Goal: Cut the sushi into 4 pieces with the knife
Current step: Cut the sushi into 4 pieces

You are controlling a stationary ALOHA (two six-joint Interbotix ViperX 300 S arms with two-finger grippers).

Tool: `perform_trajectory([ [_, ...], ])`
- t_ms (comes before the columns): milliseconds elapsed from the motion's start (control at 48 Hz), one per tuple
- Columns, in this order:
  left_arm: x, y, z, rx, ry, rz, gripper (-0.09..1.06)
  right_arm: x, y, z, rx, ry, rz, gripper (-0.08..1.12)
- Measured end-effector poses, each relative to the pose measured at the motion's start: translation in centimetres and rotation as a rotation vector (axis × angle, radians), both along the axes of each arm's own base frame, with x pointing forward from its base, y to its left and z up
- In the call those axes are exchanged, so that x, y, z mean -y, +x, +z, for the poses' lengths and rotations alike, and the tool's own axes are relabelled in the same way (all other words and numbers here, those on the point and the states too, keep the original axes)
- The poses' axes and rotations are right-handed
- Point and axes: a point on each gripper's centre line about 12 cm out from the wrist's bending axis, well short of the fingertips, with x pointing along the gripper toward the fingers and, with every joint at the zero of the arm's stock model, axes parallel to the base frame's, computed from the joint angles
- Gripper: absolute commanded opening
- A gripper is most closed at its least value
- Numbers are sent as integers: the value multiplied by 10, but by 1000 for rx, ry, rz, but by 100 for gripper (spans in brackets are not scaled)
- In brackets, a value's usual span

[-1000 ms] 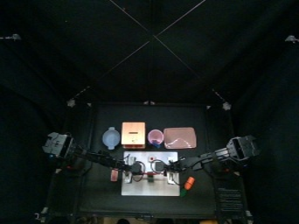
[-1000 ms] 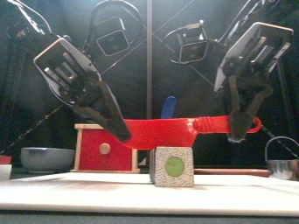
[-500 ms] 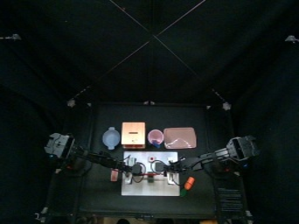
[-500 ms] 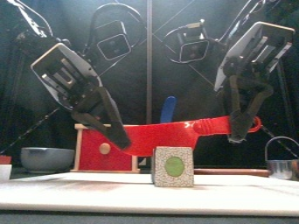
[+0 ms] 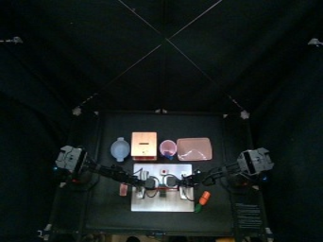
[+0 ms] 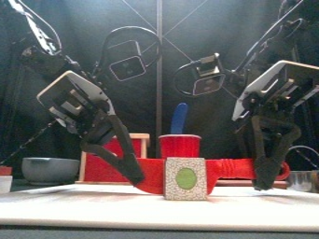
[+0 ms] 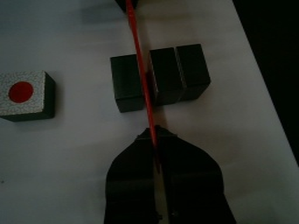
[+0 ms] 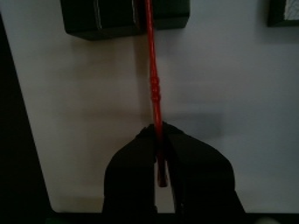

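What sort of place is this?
Probably a lab robot booth staged as a toy kitchen: black curtains around, a white cutting board on the black table, a toy sushi roll under a red knife.

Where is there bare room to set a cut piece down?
The white cutting board is bare along its front strip, in front of the dark green toy sushi roll. Its middle is crowded: left claw and right claw hold the red toy knife across the roll.
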Motion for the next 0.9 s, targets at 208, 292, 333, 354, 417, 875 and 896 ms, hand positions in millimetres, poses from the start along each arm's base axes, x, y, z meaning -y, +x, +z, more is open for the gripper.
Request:
perform_trajectory([
  [208, -7, 2, -1, 0, 1, 17, 28, 4, 0, 1, 5, -2, -9, 19],
  [292, -11, 3, -1, 2, 1, 28, 28, 8, 1, 2, 7, -5, -15, 19],
  [333, -13, 3, 0, 3, 1, 33, 28, 10, 1, 2, 6, -8, -18, 19],
  [354, -13, 4, 0, 4, 2, 33, 28, 11, 1, 1, 6, -11, -19, 19],
  [417, -17, 4, 1, 6, 5, 39, 28, 15, 1, 1, 5, -16, -25, 19],
  [875, -51, 4, -1, -32, 48, 78, 28, 40, 3, 3, 13, -39, -70, 19],
  [896, -52, 4, -1, -34, 50, 79, 28, 41, 3, 3, 12, -40, -73, 19],
])
